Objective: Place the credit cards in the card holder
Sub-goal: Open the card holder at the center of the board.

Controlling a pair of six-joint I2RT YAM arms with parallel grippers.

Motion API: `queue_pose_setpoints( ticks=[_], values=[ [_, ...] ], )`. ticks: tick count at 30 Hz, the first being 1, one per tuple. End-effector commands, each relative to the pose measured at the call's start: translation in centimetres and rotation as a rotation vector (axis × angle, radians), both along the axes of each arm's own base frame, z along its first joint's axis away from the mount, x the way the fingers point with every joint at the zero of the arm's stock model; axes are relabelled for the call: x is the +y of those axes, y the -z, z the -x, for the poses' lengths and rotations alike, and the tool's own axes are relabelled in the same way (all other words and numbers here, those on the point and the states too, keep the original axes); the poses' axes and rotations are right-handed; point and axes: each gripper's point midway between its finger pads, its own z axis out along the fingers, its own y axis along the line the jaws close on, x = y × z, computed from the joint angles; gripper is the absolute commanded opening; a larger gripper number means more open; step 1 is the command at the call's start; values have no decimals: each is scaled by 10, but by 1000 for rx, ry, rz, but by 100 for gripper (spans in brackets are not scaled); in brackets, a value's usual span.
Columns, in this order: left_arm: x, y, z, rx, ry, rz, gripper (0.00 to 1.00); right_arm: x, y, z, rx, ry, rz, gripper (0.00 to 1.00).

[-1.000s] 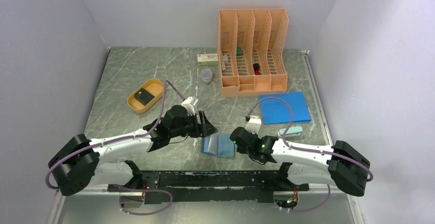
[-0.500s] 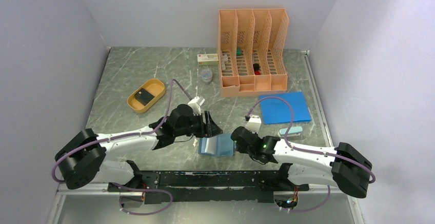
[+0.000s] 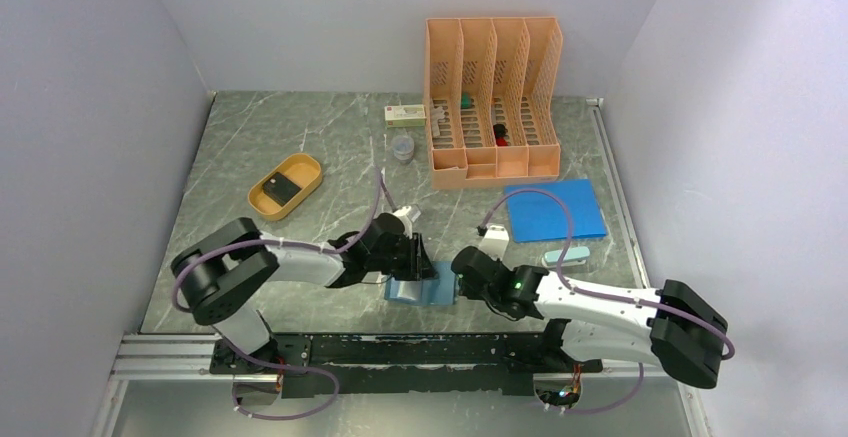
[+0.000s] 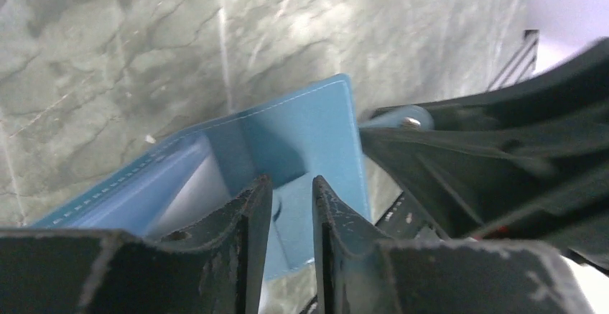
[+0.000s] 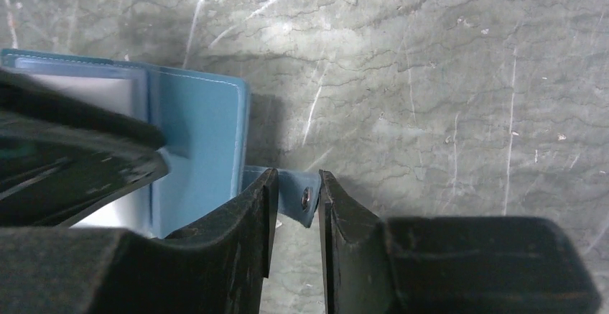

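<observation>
The card holder (image 3: 421, 288), a teal book-style wallet, lies open on the marble table between both arms. My left gripper (image 3: 420, 257) reaches down over its far edge. In the left wrist view the left gripper (image 4: 291, 181) shows a narrow gap, with the card holder (image 4: 316, 127) and its inner pocket behind it and nothing pinched. My right gripper (image 5: 297, 174) is open astride the snap tab (image 5: 294, 199) at the right edge of the card holder (image 5: 197, 134). One dark credit card (image 3: 283, 188) rests in the orange oval tray (image 3: 262, 204), far left of both grippers.
An orange file organiser (image 3: 492, 102) stands at the back. A bright-blue sheet (image 3: 555, 209) lies right of centre, with a small pale-teal object (image 3: 567, 255) in front of it. A white box (image 3: 405, 114) and a small jar (image 3: 402, 147) sit left of the organiser.
My left arm has swung right and down onto the card holder, and its jaws have narrowed. The right gripper has stayed at the holder's right edge.
</observation>
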Motion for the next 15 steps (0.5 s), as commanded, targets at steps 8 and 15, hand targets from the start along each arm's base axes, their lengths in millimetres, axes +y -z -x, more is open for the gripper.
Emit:
queue_pose_setpoints(
  ticks=[8,15],
  values=[
    [-8,40,-8,26,-48,-68,24,22,-61,4,-45,-112,-146,44],
    [-6,43,-8,34,-68,-75,21,62,-61,21,4,-284,-286,31]
  ],
)
